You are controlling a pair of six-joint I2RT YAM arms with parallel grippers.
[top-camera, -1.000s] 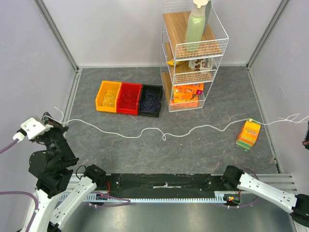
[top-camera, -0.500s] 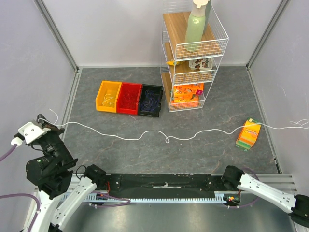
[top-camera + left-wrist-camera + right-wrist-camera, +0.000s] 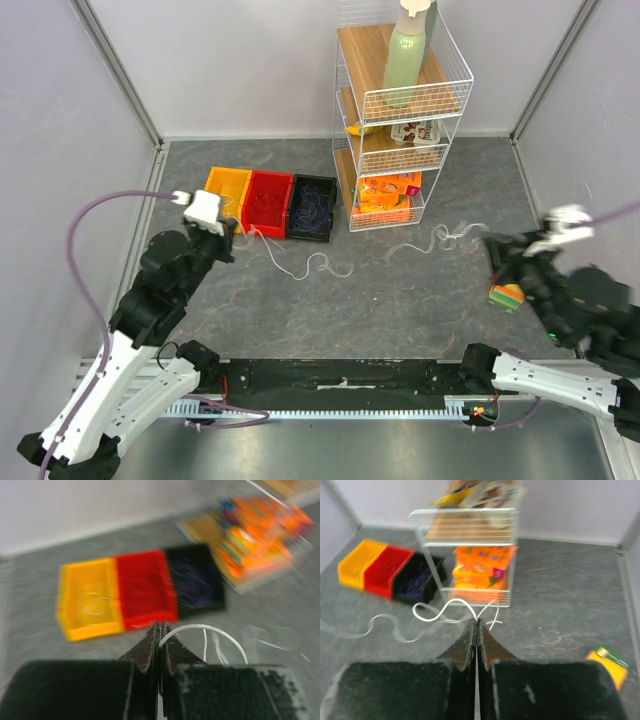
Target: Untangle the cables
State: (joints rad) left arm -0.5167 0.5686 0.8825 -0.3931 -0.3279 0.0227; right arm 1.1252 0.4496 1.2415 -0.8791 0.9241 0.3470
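Down at the front, both arms reach in over the table (image 3: 400,320). The left gripper (image 3: 160,628) has its fingers pressed tight together, and a white cable (image 3: 202,626) comes out right at their tips, so they look to be pinching one end of it. The picture is blurred, mind. Over on the right, the right gripper (image 3: 477,623) is the same story: fingers squeezed flat against each other, and the cable's other end meets them at the very tip. Just beside that arm lies a yellow-and-green pack (image 3: 508,294) on the grey surface.

Between the two grippers the cable hangs slack above the table, snaking in loose waves and small loops across the middle. No crossings can be made out from above; the line is too thin to tell.

Further back, three bins sit touching in a row: yellow bin (image 3: 95,629), red bin (image 3: 149,619), black bin (image 3: 201,606). Thin coils (image 3: 95,604) lie inside the yellow one and purplish ones inside the black.

Right of the bins stands the wire rack (image 3: 455,95), with orange packets (image 3: 388,190) on its bottom shelf and a pale green bottle (image 3: 405,55) upright on top.
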